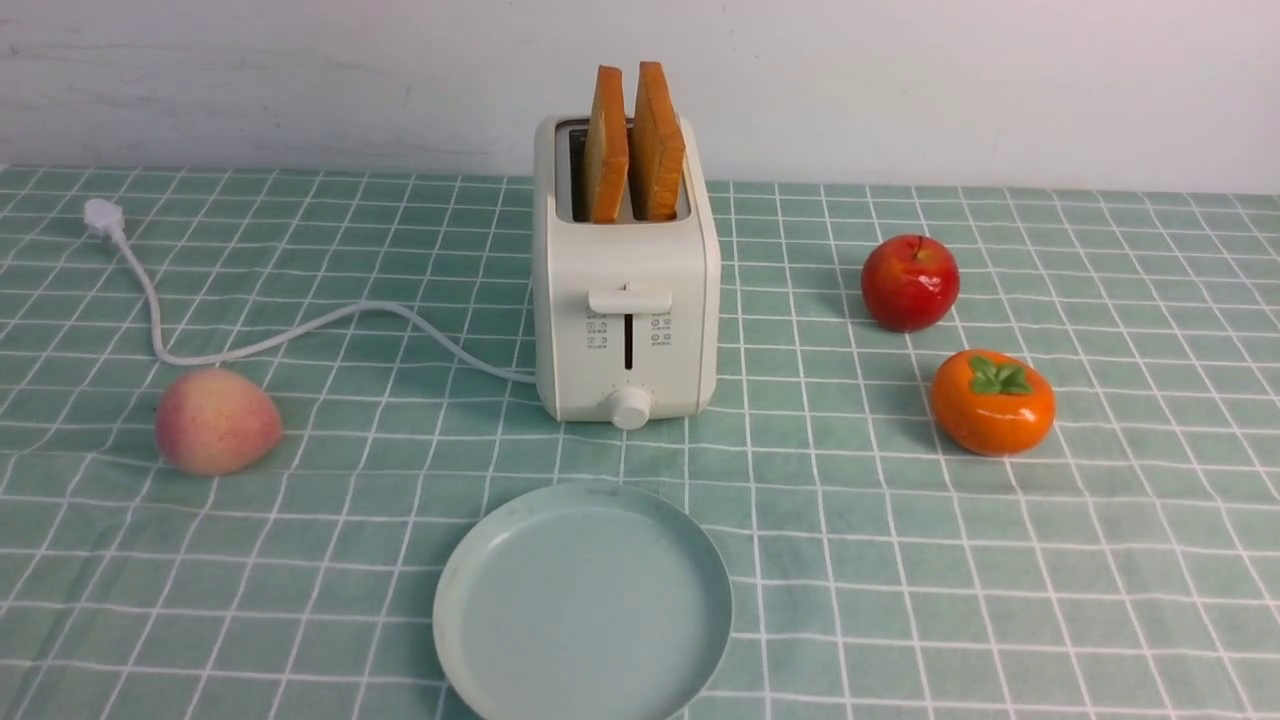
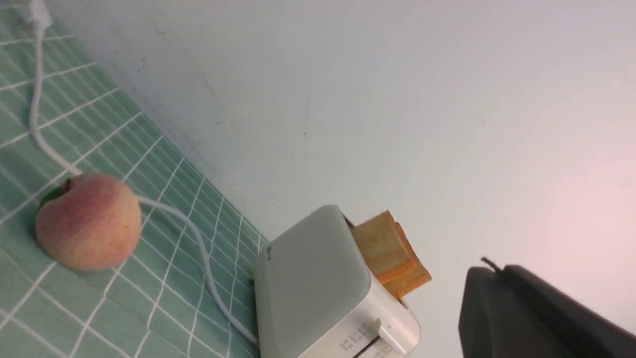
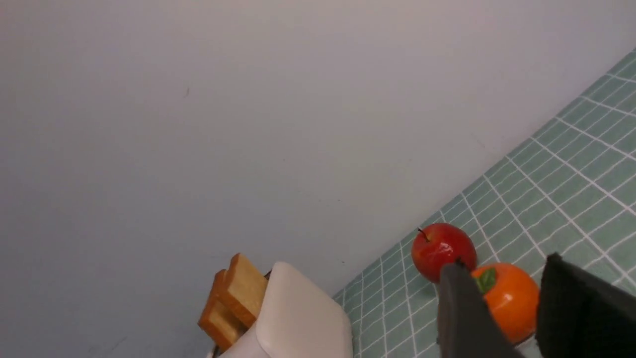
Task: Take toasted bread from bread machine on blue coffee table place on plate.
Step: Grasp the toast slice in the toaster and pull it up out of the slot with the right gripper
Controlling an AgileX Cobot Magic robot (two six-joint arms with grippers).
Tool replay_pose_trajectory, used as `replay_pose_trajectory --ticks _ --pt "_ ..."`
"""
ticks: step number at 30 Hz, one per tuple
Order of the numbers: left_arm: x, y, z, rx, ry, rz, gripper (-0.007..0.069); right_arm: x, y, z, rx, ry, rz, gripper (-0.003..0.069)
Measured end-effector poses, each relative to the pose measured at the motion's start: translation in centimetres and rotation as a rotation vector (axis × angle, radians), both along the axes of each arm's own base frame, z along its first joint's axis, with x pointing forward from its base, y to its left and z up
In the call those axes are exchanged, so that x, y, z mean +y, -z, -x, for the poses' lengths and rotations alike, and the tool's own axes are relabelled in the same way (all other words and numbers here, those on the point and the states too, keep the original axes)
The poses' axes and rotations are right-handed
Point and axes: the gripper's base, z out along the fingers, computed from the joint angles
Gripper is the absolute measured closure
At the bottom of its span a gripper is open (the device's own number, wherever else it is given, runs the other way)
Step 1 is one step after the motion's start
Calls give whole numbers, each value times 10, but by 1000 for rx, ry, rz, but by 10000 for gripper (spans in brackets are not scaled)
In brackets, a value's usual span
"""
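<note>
The surface (image 1: pixel 1000 600), covered in pale green cloth with a white grid, fills the front view from the bottom edge up to a plain white wall (image 1: pixel 300 80) along the top of the frame.

The bread machine (image 1: pixel 625 290) stands upright at the centre of the frame, its lever and round knob facing the camera. The plate (image 1: pixel 585 610) lies at the lower centre, just in front of the bread machine but not touching it, with nothing on it.

The toasted bread (image 1: pixel 607 145), two slices, stands on edge in the two slots side by side. The upper halves of both rise above the top of the bread machine at the upper centre of the frame.

A peach (image 1: pixel 216 420) rests at the middle left. A persimmon (image 1: pixel 993 402) sits at the middle right, with a red apple (image 1: pixel 910 282) near it, a little higher in the frame. A white power cord (image 1: pixel 300 335) curves from the lower left side of the bread machine to a plug (image 1: pixel 100 215) at the upper left.

No arm shows in the front view. In the left wrist view the left gripper (image 2: pixel 497 278) is a dark mass at the lower right corner, closed with nothing in it. In the right wrist view the right gripper (image 3: pixel 502 263) shows two dark fingers at the lower right, parted and empty; the persimmon is visible through the gap.
</note>
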Motion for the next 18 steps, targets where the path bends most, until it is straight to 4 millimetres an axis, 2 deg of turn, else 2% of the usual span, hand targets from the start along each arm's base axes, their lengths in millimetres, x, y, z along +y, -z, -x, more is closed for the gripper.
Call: replay_pose_trajectory --ticks 2,5,7,9,10,13,15,16,18 --pt "-6 -14 -4 76 52 -96 638 4 -30 2 16 -44 34 473" --pt "-15 -27 -16 228 144 -216 638 11 -59 -5 126 -112 106 526" --pt "-23 -29 -34 437 246 -313 638 17 -84 -18 266 -186 205 585" --pt "-25 -30 -43 530 285 -358 638 20 -95 -27 339 -218 255 612" --pt "-27 -29 -52 653 340 -402 638 22 -104 -39 443 -264 318 637" --pt "-30 -26 -73 833 412 -450 638 24 -116 -67 658 -355 414 659" --pt "-31 -23 -80 890 440 -468 638 25 -121 -82 743 -393 437 659" --pt "-31 -22 -81 893 442 -473 638 25 -121 -83 757 -399 439 659" --pt "-32 -19 -85 920 464 -500 638 26 -129 -105 829 -436 441 653"
